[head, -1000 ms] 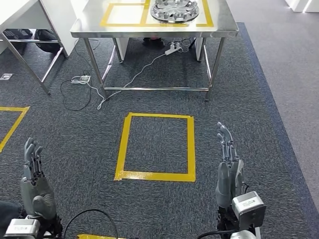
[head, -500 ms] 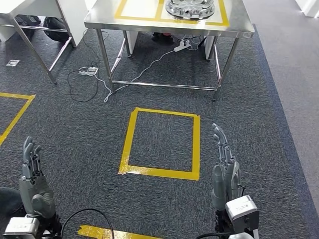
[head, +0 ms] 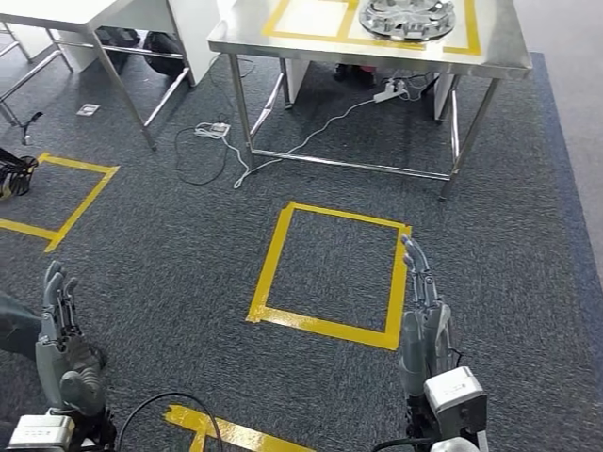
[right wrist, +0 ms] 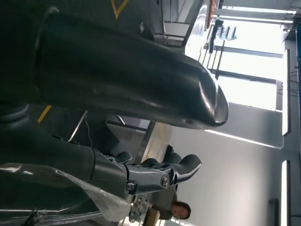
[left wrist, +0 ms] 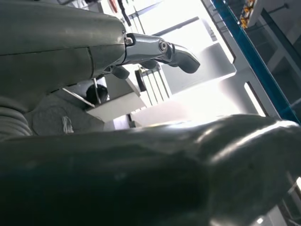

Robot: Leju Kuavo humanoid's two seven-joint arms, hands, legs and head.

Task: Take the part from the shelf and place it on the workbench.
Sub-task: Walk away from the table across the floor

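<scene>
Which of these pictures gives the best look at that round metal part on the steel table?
The head view: the round metal part lies on the steel workbench inside yellow tape marks, though the picture's top edge crops it. The two wrist views are taken up mostly by the robot's own hands, and I can't make out the part in them.

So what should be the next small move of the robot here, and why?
Probably keep turning to find the shelf. Both the left hand and the right hand are open and hold nothing, and the round metal part ahead already lies on the steel workbench.
</scene>
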